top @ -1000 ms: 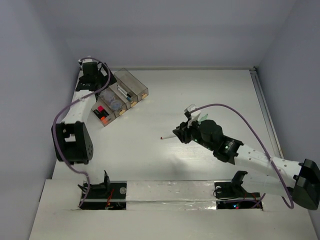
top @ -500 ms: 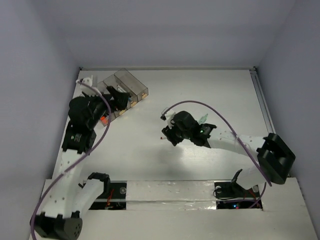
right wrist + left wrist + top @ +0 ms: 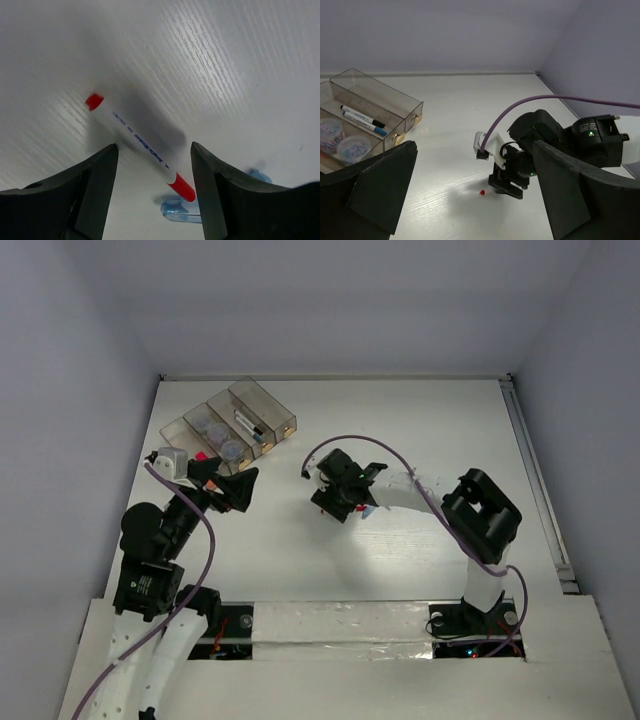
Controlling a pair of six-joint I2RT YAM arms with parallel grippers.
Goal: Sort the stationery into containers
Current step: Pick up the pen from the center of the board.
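While left hand [image 3: 226,483] and right hand [image 3: 153,146] gape empty, the containers [image 3: 262,400] hold two pens [image 3: 362,117], round clear tubs, perhaps highlighters [image 3: 200,456].

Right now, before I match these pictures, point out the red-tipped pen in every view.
Right wrist: the red-tipped pen lies diagonally at centre frame, between the fingers of the open right gripper.
Left wrist: only one red end shows, lower centre, just below that gripper.
Top external: centre of the picture, hidden beneath that gripper.
Shared landmark: the right gripper.
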